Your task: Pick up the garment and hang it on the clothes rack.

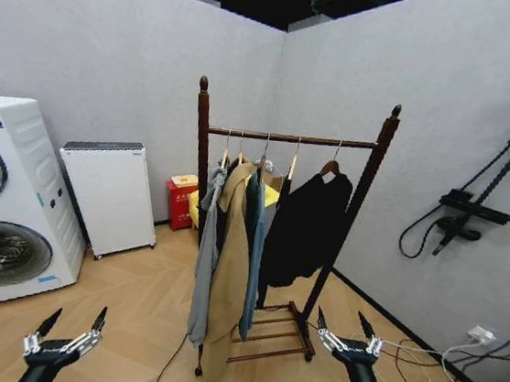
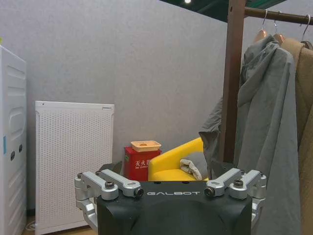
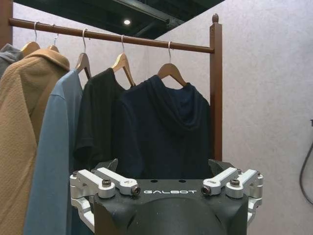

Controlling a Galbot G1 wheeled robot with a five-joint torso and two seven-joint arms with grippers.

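left gripper [image 1: 72, 328] wide, empty | right gripper [image 1: 346, 331] wide, empty | teal garment [image 1: 255, 246] on clothes rack [image 1: 293, 138] | risk: snagging neighbouring tan coat [image 1: 228, 271]

The clothes rack [image 1: 293, 138] stands in the room's corner ahead, and on its top bar the garment [image 1: 255, 246] hangs between the tan coat [image 1: 227, 271] on its left and the dark tops [image 1: 311, 225] on its right, with the grey hooded coat [image 1: 206, 259] at the far left end. Left of the rack, along the wall, sit a small box [image 1: 180, 201], then a panel unit [image 1: 107, 197], then the stacked washing machines [image 1: 5, 199] nearest the robot. Low in front, the left pincer [image 1: 68, 331] and right pincer [image 1: 346, 335] hang over the floor, both spread wide, well apart from the rack.
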